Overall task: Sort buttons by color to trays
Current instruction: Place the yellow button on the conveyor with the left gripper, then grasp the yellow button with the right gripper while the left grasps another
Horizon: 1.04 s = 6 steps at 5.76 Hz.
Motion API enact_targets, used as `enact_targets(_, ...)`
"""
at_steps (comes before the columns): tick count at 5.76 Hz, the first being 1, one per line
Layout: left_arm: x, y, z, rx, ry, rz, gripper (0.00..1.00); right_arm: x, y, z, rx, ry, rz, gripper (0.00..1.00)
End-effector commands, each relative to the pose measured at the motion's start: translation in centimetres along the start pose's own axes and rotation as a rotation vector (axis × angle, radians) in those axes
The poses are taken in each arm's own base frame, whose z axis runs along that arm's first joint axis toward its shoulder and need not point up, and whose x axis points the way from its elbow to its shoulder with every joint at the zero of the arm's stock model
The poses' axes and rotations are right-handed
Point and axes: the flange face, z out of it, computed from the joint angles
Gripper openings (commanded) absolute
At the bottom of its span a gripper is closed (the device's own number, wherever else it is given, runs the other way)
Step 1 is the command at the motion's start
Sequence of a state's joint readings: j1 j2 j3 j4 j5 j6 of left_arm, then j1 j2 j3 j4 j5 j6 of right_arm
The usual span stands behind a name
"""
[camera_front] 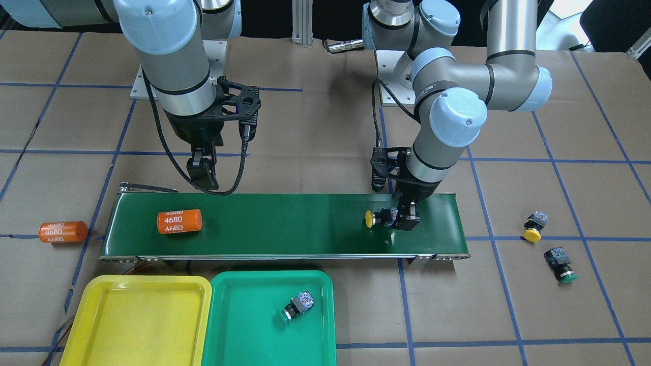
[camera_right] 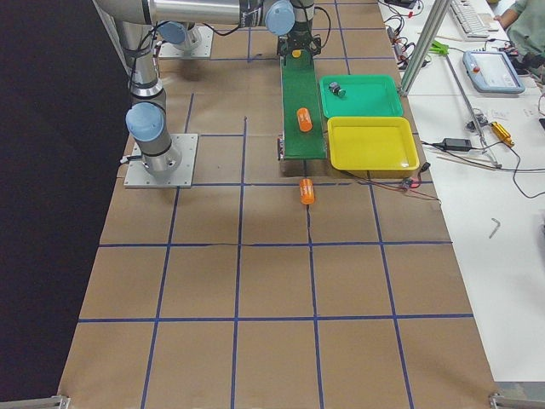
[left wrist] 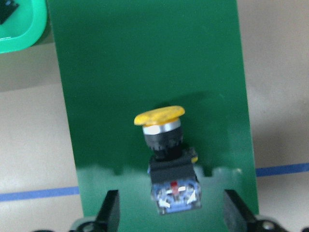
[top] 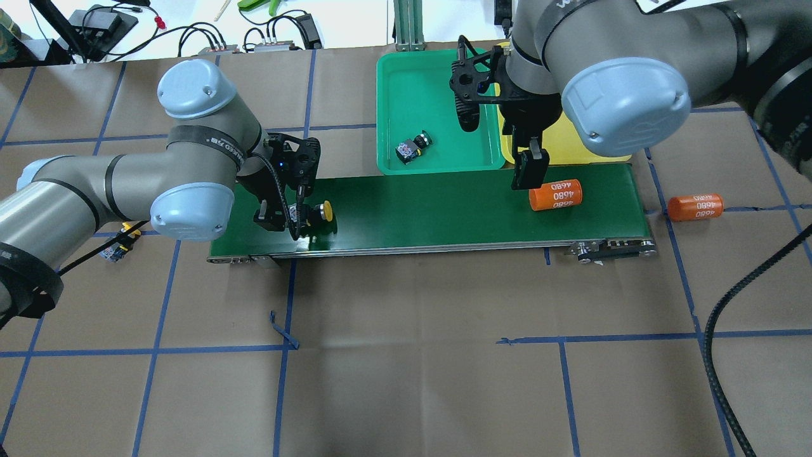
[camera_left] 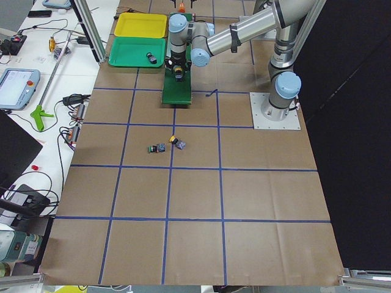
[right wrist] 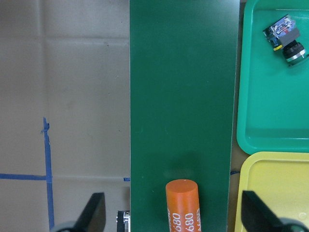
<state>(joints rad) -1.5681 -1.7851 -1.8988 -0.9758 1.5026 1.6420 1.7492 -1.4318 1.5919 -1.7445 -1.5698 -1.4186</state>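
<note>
A yellow button [camera_front: 379, 218] lies on its side on the dark-green belt, between the spread fingers of my left gripper [camera_front: 405, 219]. The left wrist view shows the button [left wrist: 166, 145] with a gap to each finger [left wrist: 110, 212], so the gripper is open. A green button [camera_front: 299, 306] lies in the green tray [camera_front: 244, 335]. The yellow tray [camera_front: 101, 325] beside it holds nothing. A second yellow button [camera_front: 534, 226] and a second green button [camera_front: 559, 264] lie on the table beyond the belt's end. My right gripper [camera_front: 203, 175] is open and empty above the belt's other end.
The conveyor belt [camera_front: 285, 223] runs across the table in front of both trays. One orange "4680" cylinder [camera_front: 179, 221] lies on the belt below my right gripper. Another orange cylinder [camera_front: 63, 232] lies on the table past that end.
</note>
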Motion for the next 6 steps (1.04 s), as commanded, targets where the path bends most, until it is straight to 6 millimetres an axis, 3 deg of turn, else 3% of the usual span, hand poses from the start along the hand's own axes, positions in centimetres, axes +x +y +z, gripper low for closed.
enact_targets(1, -0.2, 8.2, -2.2, -0.009, -0.005, -0.255, 0.98, 0.0, 0.0, 0.0, 0.001, 0.000, 0.000, 1.00)
enact_targets(2, 0.0, 15.6, -2.1, -0.013, -0.006, -0.426, 0.98, 0.0, -0.1, 0.1, 0.000, -0.001, -0.001, 1.00)
enact_targets(3, 0.5, 20.9, -2.3, -0.032, -0.011, -0.520, 0.98, 0.6, -0.7, 0.3, 0.005, 0.027, 0.002, 1.00)
enact_targets(4, 1.8, 26.0, -2.0, -0.107, 0.010, -0.611, 0.98, 1.7, -1.2, 2.5, 0.002, 0.005, 0.000, 1.00)
enact_targets(5, 3.2, 31.3, -0.3, -0.103, 0.042, -0.704, 0.98, 2.5, -3.9, 4.1, 0.012, 0.055, 0.017, 1.00)
enact_targets(6, 4.1, 34.6, 2.7, -0.102, 0.048, -0.761, 0.98, 2.9, -6.9, 6.7, 0.018, 0.063, 0.032, 1.00)
